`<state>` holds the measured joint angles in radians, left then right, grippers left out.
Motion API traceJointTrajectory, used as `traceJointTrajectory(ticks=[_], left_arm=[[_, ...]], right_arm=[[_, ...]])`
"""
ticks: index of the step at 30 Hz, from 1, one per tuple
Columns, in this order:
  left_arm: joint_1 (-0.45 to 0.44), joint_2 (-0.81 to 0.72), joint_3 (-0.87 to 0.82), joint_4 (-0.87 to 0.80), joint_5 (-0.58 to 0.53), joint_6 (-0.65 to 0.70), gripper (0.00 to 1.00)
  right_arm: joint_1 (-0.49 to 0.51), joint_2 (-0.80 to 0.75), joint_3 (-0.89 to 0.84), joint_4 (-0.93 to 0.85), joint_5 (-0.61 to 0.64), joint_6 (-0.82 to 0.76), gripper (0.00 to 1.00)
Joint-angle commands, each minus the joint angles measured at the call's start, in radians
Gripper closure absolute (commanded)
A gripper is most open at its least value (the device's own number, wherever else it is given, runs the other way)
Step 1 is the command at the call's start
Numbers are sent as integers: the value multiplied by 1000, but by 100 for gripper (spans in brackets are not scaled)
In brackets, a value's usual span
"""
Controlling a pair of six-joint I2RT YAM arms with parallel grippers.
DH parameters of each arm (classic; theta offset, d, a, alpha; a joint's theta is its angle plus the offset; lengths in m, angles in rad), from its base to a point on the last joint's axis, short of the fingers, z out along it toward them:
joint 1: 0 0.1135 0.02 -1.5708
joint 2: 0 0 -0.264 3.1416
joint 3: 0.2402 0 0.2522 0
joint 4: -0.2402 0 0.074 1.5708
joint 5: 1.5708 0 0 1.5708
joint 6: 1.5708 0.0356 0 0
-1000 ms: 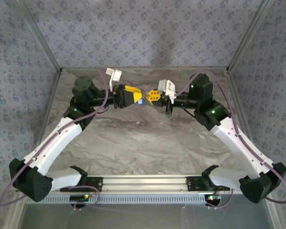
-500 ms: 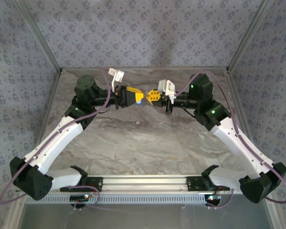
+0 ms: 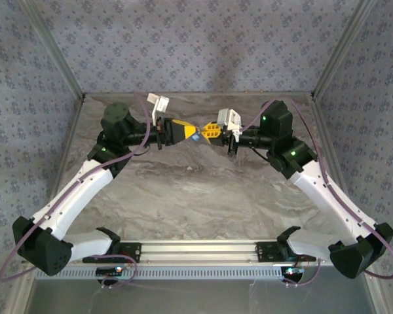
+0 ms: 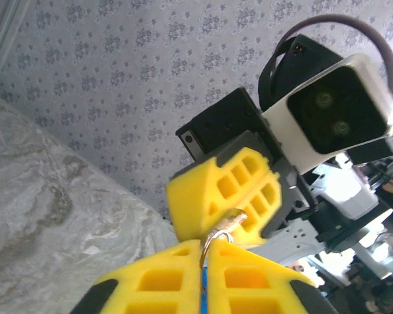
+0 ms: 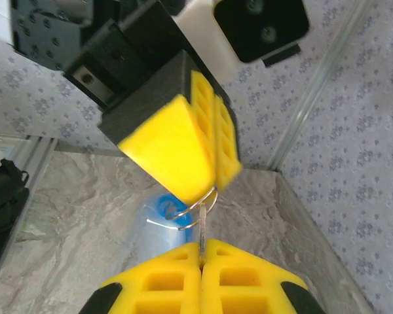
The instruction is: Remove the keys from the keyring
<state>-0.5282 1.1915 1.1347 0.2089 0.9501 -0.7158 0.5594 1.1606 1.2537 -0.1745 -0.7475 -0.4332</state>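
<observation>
**Standoff above the worktop**

Both arms reach in from the sides and meet in mid-air over the back of the marble. The left gripper has its yellow pads pressed tight together. From its own wrist camera a thin blue edge shows beyond the seam, but what it pinches is the keyring. The right gripper is clamped too, and a thin metal key runs straight down between its pads. That key is on the keyring, whose bright loop arcs across the small gap between the two tips. From the right wrist, the blue bunch is a blurred patch just behind the ring, under the left gripper's tip. From above, a speck of blue sits between the two noses, well off the surface. Any other keys are too small to tell apart.
</observation>
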Motion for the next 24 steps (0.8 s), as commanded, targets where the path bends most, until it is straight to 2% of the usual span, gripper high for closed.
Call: traceJointTrajectory(ticks=[1,4,12,17,24], left_arm=[[1,-27,24,20,-5,6,97],[2,-29,24,24,-13,2,100],[5,-31,21,30,-22,-9,100],[24,-29,1,85,-40,-61,100],[35,-20,-12,141,-54,-128,100]], right_arm=[[8,-21,6,4,-10,8,100],[9,-23,4,6,-9,4,100],[9,-29,-2,12,-10,0,100],[19,-31,-6,12,7,-20,100],[108,-48,-41,12,171,-121,100]])
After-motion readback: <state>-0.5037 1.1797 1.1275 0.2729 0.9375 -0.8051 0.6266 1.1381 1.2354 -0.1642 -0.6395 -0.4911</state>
